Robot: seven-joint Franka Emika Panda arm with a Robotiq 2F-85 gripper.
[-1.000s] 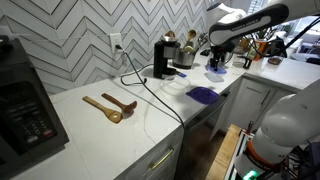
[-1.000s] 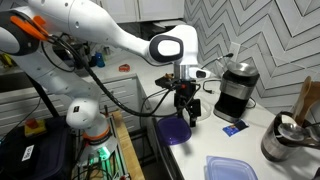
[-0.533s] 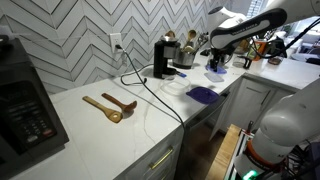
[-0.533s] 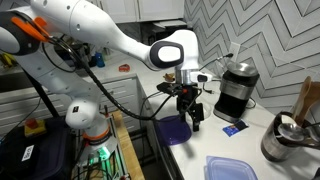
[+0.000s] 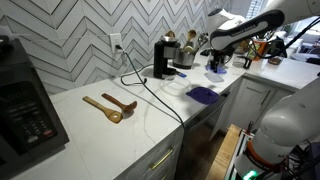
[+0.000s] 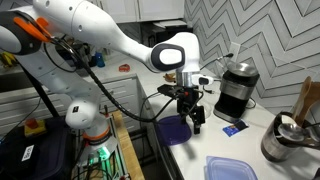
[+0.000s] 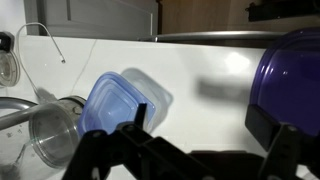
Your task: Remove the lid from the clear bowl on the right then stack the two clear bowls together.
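Note:
The light-blue lid [image 7: 112,100] lies flat on top of a clear bowl, left of centre in the wrist view. It also shows at the bottom edge of an exterior view [image 6: 231,168]. A second clear bowl [image 7: 55,140] sits next to it at the lower left, faint against the white counter. My gripper [image 7: 205,125] is open and empty. It hangs above the bare counter between the lid and the violet-blue flat piece [image 7: 290,80]. In an exterior view the gripper [image 6: 191,110] hovers well above the counter, beside the violet-blue piece [image 6: 175,131].
A black coffee maker [image 6: 236,88] stands by the tiled wall, with its cord trailing over the counter [image 5: 150,95]. Two wooden spoons [image 5: 108,106] lie further along. A metal pot [image 6: 285,140] is near the lid. The counter's front edge [image 5: 190,125] drops to the cabinets.
The gripper has shifted slightly along the counter and stays open. Nothing on the counter has moved.

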